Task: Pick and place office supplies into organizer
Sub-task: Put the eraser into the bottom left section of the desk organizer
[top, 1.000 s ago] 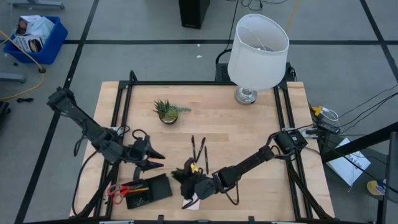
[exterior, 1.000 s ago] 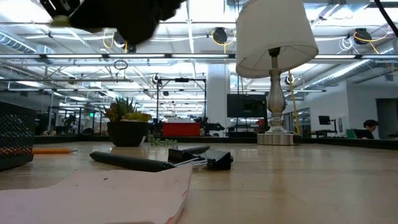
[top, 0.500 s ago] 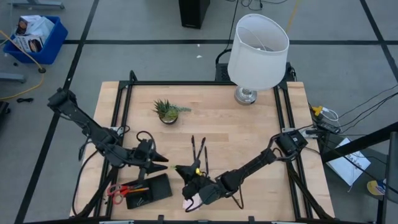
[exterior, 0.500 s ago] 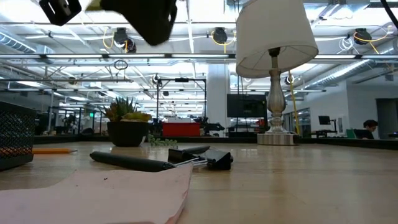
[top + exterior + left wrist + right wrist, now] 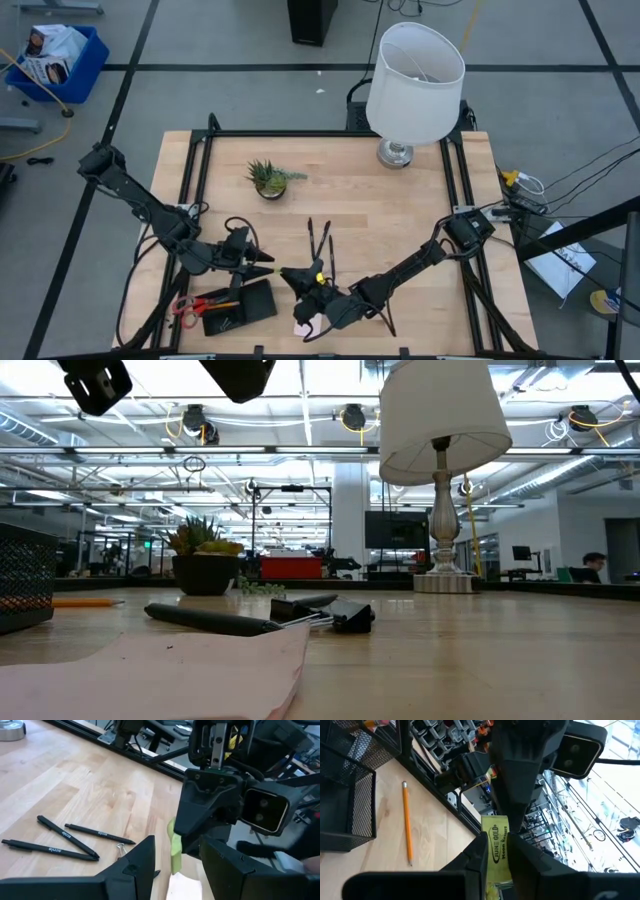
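My right gripper [image 5: 300, 278] is shut on a small yellow-green block [image 5: 497, 847] and holds it above the table, near the front edge. My left gripper [image 5: 268, 270] is open just left of it. In the left wrist view its two fingers [image 5: 140, 862] stand on either side of the block [image 5: 175, 849] without touching it. The black mesh organizer [image 5: 238, 307] sits at the near left, with red-handled scissors [image 5: 195, 305] in it. Three black pens [image 5: 320, 240] and a pink pad [image 5: 305, 326] lie on the wood. My right gripper pinches the block between its two fingers by its narrow long sides [image 5: 487, 851], the printed face toward the wrist camera. The fingers lie about level, coming from the table's right. The block's free end [image 5: 172, 832] sticks out toward my left gripper, clear of the table.
A small potted plant [image 5: 268, 178] stands at the middle left, and a white-shaded lamp [image 5: 415, 80] at the far right. An orange pencil [image 5: 407, 822] lies by the organizer's wall [image 5: 350, 805]. A black clip [image 5: 335, 615] rests beside the pens [image 5: 205, 620]. Bare wood lies to the right.
My left gripper has moved toward the table's right and near edge, closing in on the block until its fingers flank it. My right gripper has risen a little and rolled with the block, climbing almost out of the low view.
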### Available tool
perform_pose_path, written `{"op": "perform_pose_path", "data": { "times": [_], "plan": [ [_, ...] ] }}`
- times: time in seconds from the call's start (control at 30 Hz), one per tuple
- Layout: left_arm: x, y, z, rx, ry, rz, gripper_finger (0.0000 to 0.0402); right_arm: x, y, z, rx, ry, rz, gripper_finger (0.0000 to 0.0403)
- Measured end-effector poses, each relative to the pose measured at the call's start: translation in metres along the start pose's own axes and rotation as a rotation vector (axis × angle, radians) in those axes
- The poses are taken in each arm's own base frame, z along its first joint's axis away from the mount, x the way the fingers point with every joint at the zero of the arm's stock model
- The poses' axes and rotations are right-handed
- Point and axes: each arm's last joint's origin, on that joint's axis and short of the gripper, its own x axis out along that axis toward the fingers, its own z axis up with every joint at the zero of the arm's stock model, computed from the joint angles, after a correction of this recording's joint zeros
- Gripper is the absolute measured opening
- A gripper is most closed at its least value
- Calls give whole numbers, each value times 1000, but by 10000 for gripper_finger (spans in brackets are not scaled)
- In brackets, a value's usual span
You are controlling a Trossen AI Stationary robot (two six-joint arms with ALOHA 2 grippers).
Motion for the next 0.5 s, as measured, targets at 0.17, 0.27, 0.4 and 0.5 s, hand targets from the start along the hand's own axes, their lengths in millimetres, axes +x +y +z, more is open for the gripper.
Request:
{"op": "perform_pose_path", "data": {
  "times": [0.17, 0.27, 0.4, 0.5],
  "plan": [
    [0, 0, 0, 0, 1, -1, 159, 1, -2, 0, 5, -3, -8, 54],
    [0, 0, 0, -1, 2, -2, 159, 3, -4, 0, 2, -6, -19, 54],
    [0, 0, 0, -2, 3, -4, 159, 4, -8, 2, 8, -19, -43, 54],
    [0, 0, 0, -4, 6, -7, 159, 5, -10, 3, 8, -28, -56, 54]
  ]
}}
